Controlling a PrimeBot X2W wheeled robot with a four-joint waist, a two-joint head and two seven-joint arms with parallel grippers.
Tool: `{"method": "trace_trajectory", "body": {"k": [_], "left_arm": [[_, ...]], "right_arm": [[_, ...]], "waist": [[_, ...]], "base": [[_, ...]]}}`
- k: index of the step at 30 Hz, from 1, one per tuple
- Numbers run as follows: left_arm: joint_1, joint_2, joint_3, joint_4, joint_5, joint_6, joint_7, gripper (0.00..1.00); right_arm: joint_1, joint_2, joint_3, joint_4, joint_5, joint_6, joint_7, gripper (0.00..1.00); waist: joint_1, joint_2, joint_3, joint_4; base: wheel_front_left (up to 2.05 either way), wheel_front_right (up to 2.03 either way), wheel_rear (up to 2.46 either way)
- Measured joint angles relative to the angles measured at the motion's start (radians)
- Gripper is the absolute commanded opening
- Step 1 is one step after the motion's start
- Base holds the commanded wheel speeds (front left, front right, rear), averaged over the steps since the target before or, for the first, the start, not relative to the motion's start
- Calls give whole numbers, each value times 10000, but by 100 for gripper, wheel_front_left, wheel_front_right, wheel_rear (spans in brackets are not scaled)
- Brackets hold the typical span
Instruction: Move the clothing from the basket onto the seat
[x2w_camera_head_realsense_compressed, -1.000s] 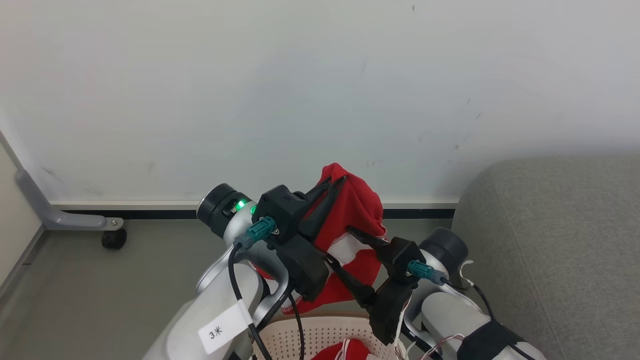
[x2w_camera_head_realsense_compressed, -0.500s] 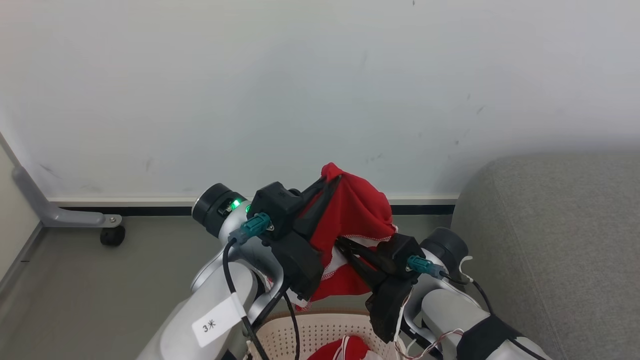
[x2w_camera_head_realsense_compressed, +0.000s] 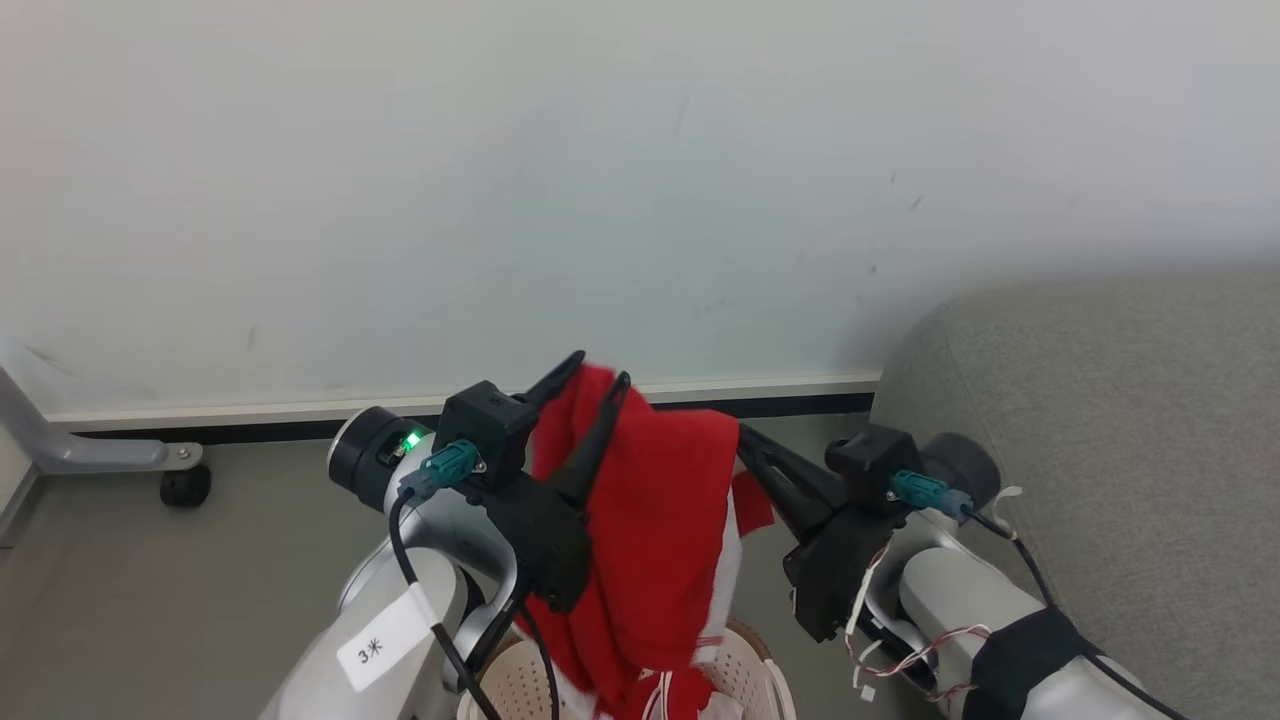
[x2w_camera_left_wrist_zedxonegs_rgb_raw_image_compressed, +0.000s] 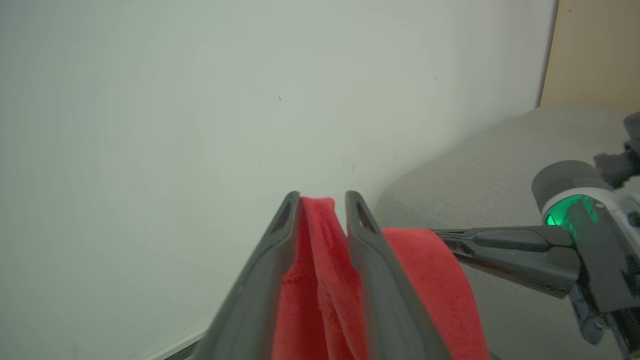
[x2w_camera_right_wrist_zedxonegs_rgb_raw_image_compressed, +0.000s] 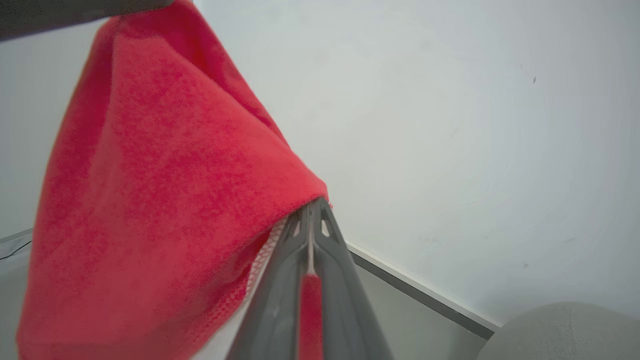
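The clothing (x2w_camera_head_realsense_compressed: 650, 520), a bright red garment with a white band, hangs in the air above the basket (x2w_camera_head_realsense_compressed: 762, 668). My left gripper (x2w_camera_head_realsense_compressed: 597, 373) stands open at the garment's top, and a red fold (x2w_camera_left_wrist_zedxonegs_rgb_raw_image_compressed: 315, 250) lies loosely between its parted fingers. To its right, my right gripper (x2w_camera_head_realsense_compressed: 750, 445) is shut on the garment's edge; the right wrist view shows red fabric (x2w_camera_right_wrist_zedxonegs_rgb_raw_image_compressed: 150, 200) pinched between the closed fingers of my right gripper (x2w_camera_right_wrist_zedxonegs_rgb_raw_image_compressed: 311, 205). More red clothing (x2w_camera_head_realsense_compressed: 680, 697) lies in the basket. The grey seat (x2w_camera_head_realsense_compressed: 1100, 430) stands to the right.
A pale wall with a dark baseboard (x2w_camera_head_realsense_compressed: 250, 428) runs behind the arms. A grey metal leg with a black caster (x2w_camera_head_realsense_compressed: 172, 486) rests on the floor at the left. The seat's rounded end (x2w_camera_left_wrist_zedxonegs_rgb_raw_image_compressed: 490, 165) is close beside my right arm.
My right gripper closed on the garment's edge and drew away to the right. My left gripper's fingers parted. The garment now hangs longer. The head view has shifted.
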Motion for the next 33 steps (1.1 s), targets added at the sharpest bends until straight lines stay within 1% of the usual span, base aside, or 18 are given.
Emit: {"method": "trace_trajectory", "body": {"k": [7, 17, 26, 33], "left_arm": [[232, 67, 105, -23, -81, 79, -13, 100], [782, 140, 86, -282, -159, 81, -209, 100], [1405, 109, -199, -629, -167, 69, -426, 100], [1678, -23, -332, -828, -169, 81, -556, 100]], "right_arm": [[105, -470, -738, -105, 134, 0, 2, 0], [430, -1112, -1285, -456, 192, -31, 2, 0], [606, -1724, -1733, -1080, -44, -359, 2, 0], [592, -2057, -1977, -1808, -272, -491, 0, 0]], "waist": [[0, -1, 35, -311], [0, 0, 92, -859], [0, 0, 114, -1643], [0, 0, 148, -2459]], "base": [[0, 0, 0], [0, 0, 0], [0, 0, 0], [0, 0, 0]]}}
